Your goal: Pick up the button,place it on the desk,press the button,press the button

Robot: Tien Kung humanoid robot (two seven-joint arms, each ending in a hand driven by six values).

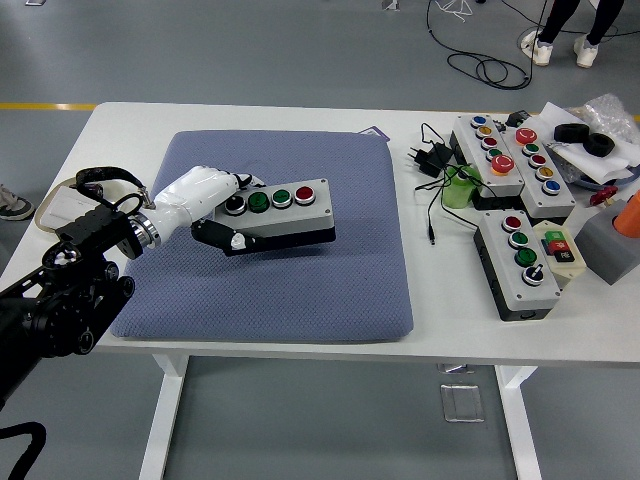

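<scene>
A: Where is the button box (283,213) right now?

B: Over the blue mat (300,270), left of its centre, at about nine o'clock on the white table (250,118). The left hand (205,200) has it by its left end, white fingers (232,181) curled over the top edge and the thumb underneath against the black base. The box looks carried slightly clear of the mat, though I can't be sure of a gap.

A: How will it handle?

B: Rigid casing, grey lid on a black body, so I'd judge it stiff and moderately heavy for its size (an end grip leaves the free end wanting to droop toward three o'clock). The smooth casing could slip in the hand.

A: Better hold?

B: Across the short sides nearer the middle, clear of the four buttons on top: black, two green, red. Pressing those by accident is the risk.

A: The other arm?

B: Not visible. More button boxes (520,258) sit at three o'clock.
</scene>
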